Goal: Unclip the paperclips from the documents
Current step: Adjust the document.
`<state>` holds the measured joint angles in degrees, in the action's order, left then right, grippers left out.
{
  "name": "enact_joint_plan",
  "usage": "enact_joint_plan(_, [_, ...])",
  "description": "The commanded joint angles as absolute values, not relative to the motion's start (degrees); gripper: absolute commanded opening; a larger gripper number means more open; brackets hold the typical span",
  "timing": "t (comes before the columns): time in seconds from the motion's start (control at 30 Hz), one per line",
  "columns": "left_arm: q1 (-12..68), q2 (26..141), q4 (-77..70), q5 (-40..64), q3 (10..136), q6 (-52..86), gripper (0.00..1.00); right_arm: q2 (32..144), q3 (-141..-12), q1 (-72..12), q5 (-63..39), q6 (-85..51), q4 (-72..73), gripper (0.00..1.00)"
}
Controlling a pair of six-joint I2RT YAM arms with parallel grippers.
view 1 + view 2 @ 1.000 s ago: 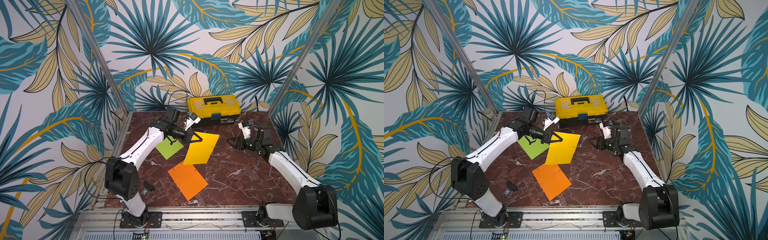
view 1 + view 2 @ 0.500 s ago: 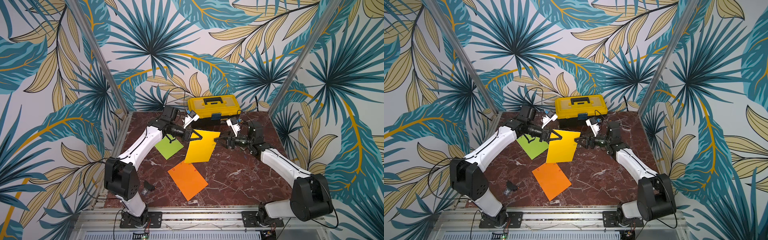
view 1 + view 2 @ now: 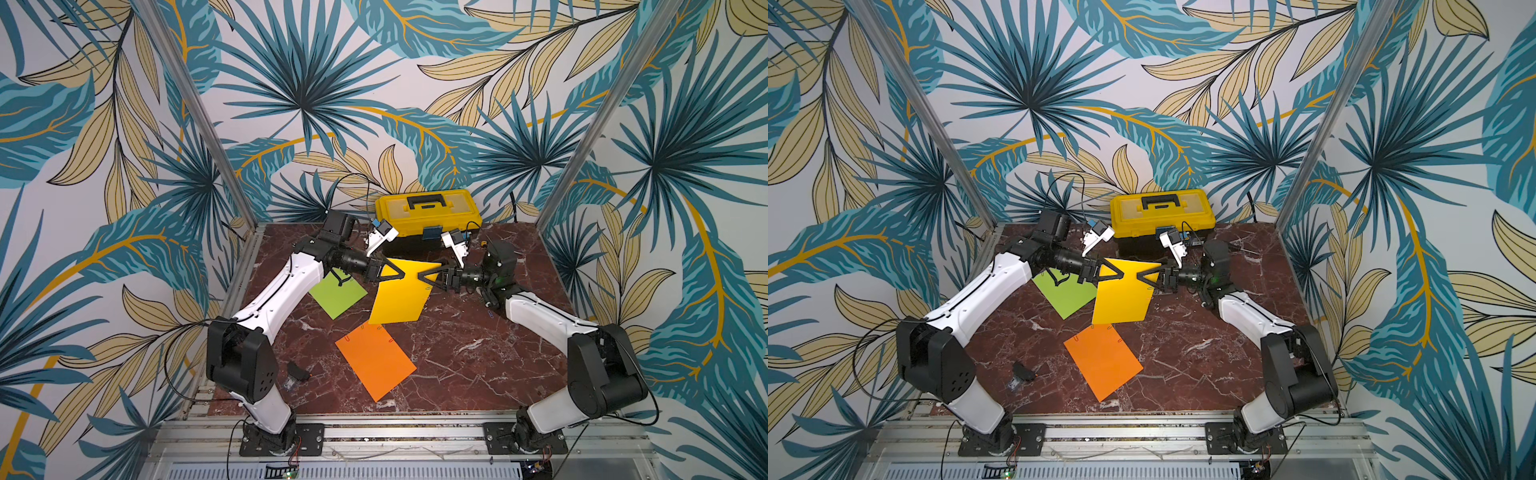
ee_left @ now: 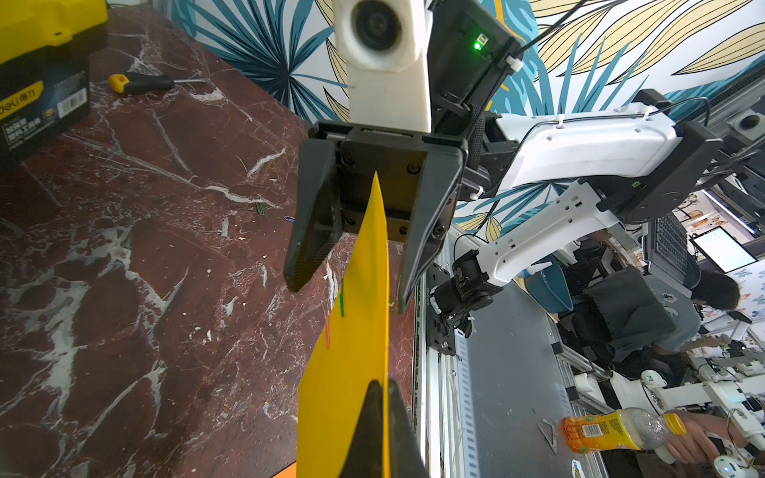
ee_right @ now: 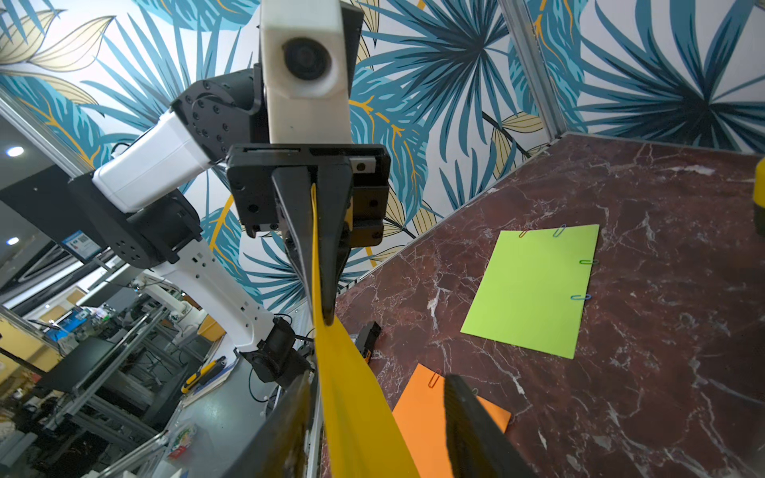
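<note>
Left wrist view gives the clearest picture. The left gripper (image 4: 383,399) is closed tight on one edge of the yellow sheet (image 4: 352,372) and holds it in the air, standing on its edge above the table (image 4: 124,269). The right gripper (image 4: 350,296) is at the opposite edge with its jaws moderately apart, one on each side of the paper, and I see no contact with it. A green clip (image 4: 342,298) and a reddish clip (image 4: 328,331) sit on this sheet, just beside the right jaws.

I judge the main danger to be a miss. The wire is very thin, so the jaws may close on bare paper beside a clip. A pull would then tear the sheet or drag it out of the left grip. The paper is also soft and held at one edge only, so it can bend away when touched. If the pull goes across the clip and not along its legs, the edge may crumple. A freed clip may also jump away.

The lime green sheet (image 3: 337,293), with a blue clip (image 5: 580,297) on its edge, and the orange sheet (image 3: 376,359) lie flat on the table.
</note>
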<state>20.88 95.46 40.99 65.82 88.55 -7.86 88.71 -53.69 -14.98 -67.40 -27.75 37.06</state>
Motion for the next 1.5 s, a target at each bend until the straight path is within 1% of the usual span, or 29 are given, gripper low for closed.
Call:
enact_joint_plan(0.0, [20.43, 94.39, 40.21, 66.37, 90.44, -8.16, 0.0, 88.21, -53.18, -15.13, -69.04, -30.23, 40.36, 0.43])
enact_joint_plan(0.3, [19.9, 94.15, 40.19, 65.92, 90.44, -8.19, 0.0, 87.28, -54.61, -15.1, -68.4, -26.42, 33.51, 0.12])
enact_joint_plan(0.4, [19.95, 93.91, 40.21, 65.61, 90.26, -8.09, 0.0, 87.3, -55.09, -15.14, -67.95, -26.03, 32.64, 0.04])
enact_joint_plan(0.57, [19.83, 93.69, 40.23, 65.0, 90.01, -7.66, 0.0, 87.29, -55.71, -15.05, -67.07, -26.28, 32.31, 0.01])
enact_joint_plan(0.6, [19.86, 93.61, 40.25, 64.95, 89.96, -7.57, 0.02, 87.28, -55.8, -15.12, -66.89, -26.4, 32.35, 0.01])
enact_joint_plan(0.83, [19.04, 93.56, 40.25, 65.04, 89.43, -5.87, 0.27, 86.58, -56.6, -14.42, -65.7, -27.66, 33.25, 0.0])
enact_joint_plan(1.07, [18.32, 93.05, 39.14, 65.12, 88.45, -4.49, 0.4, 85.92, -56.96, -13.33, -64.84, -29.65, 35.11, 0.0])
enact_joint_plan(1.23, [18.36, 92.77, 32.1, 66.34, 85.96, 0.69, 0.43, 85.75, -56.87, -13.2, -63.31, -32.4, 38.15, 0.0])
enact_joint_plan(1.47, [19.89, 93.25, 27.97, 64.03, 84.85, 2.94, 0.42, 86.56, -57.89, -13.18, -61.78, -35.5, 41.83, 0.0])
